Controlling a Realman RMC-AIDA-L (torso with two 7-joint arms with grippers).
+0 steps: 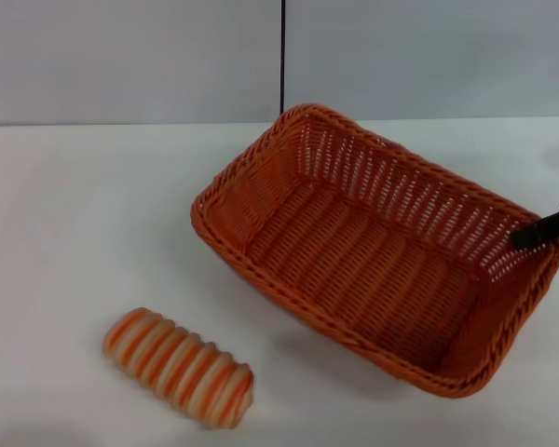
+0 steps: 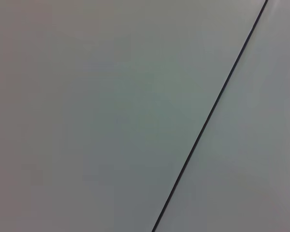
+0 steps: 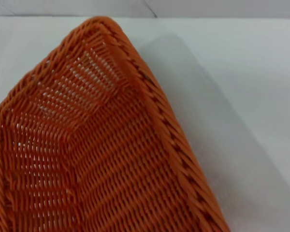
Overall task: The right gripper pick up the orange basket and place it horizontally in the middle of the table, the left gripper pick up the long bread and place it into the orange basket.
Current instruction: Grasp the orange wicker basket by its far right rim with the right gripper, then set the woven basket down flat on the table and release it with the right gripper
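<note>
Gripping far-right rim of large rectangular orange woven basket [image 1: 373, 251], slim black right gripper [image 1: 543, 229] clamps it, tilted, shadow beneath suggesting lift off white table [image 1: 65, 233]. Striped oblong toy bread [image 1: 179, 367] waits near basket's left-front corner. Left gripper unseen.

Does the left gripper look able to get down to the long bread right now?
Probably yes. The long bread lies alone on the table, apart from the orange basket, with nothing over it. The left gripper itself is out of view, so its start point is unknown.
</note>
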